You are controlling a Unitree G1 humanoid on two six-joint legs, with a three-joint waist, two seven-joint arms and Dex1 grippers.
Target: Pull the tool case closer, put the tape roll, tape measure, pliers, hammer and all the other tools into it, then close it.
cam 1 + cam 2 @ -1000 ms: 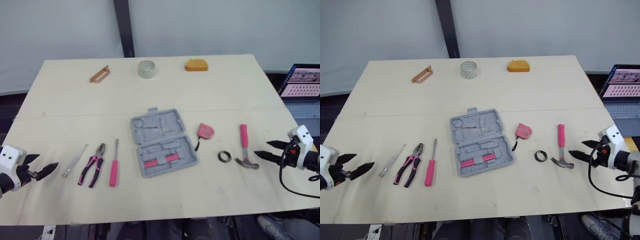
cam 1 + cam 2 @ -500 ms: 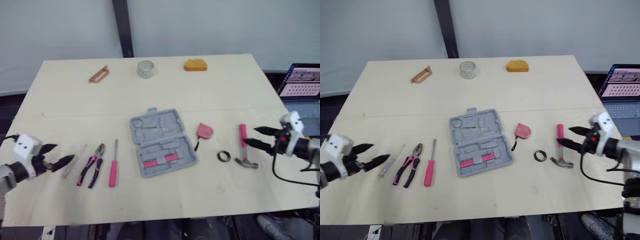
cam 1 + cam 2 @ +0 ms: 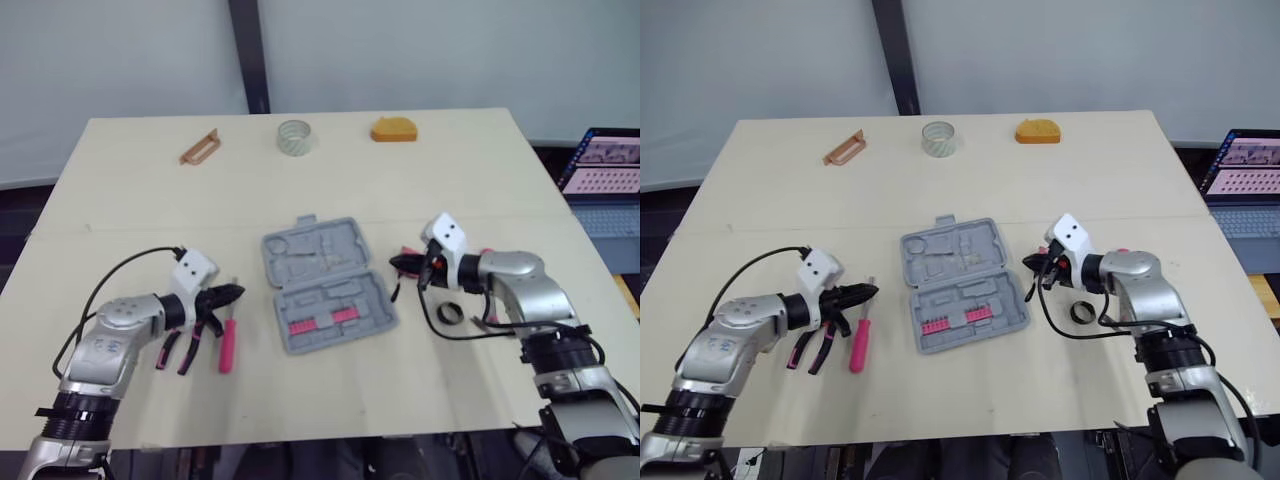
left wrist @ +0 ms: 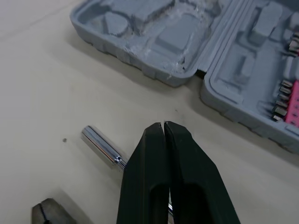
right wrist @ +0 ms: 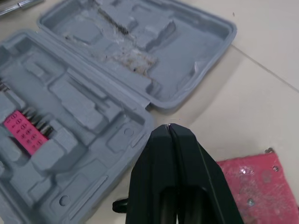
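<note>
No text or labels can be read

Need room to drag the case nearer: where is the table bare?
Bare: the strip between the tool case and the table's near edge, and the band between the case and the clear roll. Crowded: left of the case, pliers, pink screwdriver, left gripper; right, right gripper, black ring.

Laptop partly beyond picture edge

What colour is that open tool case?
The tool case is grey, holding a pink bit strip; clearest in the right wrist view.
</note>
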